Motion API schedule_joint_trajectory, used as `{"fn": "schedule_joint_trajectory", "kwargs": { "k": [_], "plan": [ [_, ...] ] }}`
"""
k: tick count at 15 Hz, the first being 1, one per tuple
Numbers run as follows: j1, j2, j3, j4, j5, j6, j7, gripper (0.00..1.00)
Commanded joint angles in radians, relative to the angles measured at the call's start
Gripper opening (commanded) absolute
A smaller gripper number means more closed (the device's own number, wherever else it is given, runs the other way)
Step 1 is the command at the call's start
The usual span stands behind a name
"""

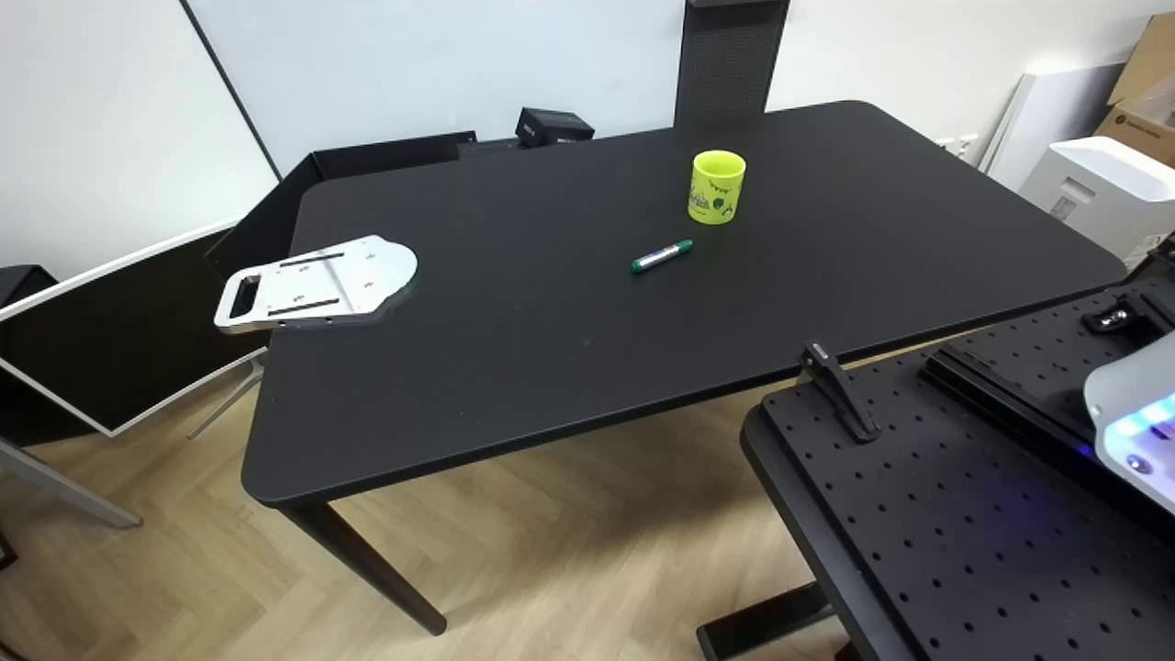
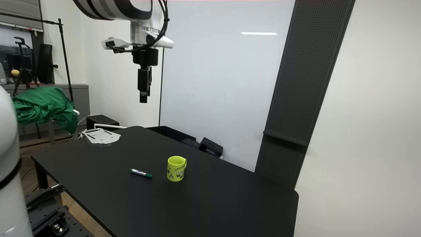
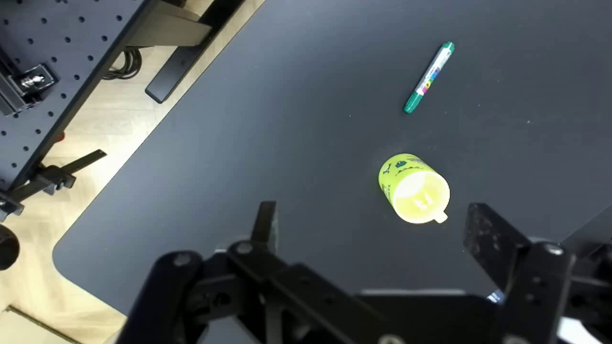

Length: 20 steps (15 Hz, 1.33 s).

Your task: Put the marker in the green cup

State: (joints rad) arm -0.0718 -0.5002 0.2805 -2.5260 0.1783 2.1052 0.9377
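Marker [image 2: 141,173] is laid flat on the black table [image 2: 210,204] in an exterior view, unheld. Above, the gripper [image 3: 374,223] is held well clear of the tabletop; in the wrist view its jaws are seen spread wide, with nothing gripped. Farther right, the green cup [image 2: 175,169] is stood upright, near the marker but not touched by it, its handle turned away.

If the marker is nudged off-centre, it could be rolled, its barrel appearing round. With the jaws that wide, the cup might be knocked during a descent. Should a slanted grip be taken, the tip could be caught on the rim.

Left to right around the matt surface, a green cloth [image 2: 46,108], a white plate [image 2: 102,136] overhanging the table's edge, a black box [image 2: 211,147], a whiteboard [image 2: 223,82] and a perforated dark panel [image 2: 306,75] are seen.
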Motion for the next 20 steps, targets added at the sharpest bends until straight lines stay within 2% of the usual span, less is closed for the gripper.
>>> {"fn": "schedule_joint_trajectory", "kwargs": {
  "k": [1,6,9,13,18,19,20],
  "plan": [
    [0.014,0.115,0.021,0.043,-0.004,0.108,0.188,1.0],
    [0.054,0.264,0.029,0.082,-0.029,0.292,0.363,1.0],
    [0.083,0.347,0.03,0.112,-0.073,0.359,0.439,1.0],
    [0.126,0.448,0.017,0.164,-0.166,0.417,0.533,1.0],
    [0.186,0.556,-0.015,0.241,-0.258,0.415,0.635,1.0],
    [0.203,0.579,-0.02,0.259,-0.233,0.411,0.605,1.0],
    [0.205,0.522,-0.035,0.197,-0.219,0.43,0.568,1.0]
  ]
}}
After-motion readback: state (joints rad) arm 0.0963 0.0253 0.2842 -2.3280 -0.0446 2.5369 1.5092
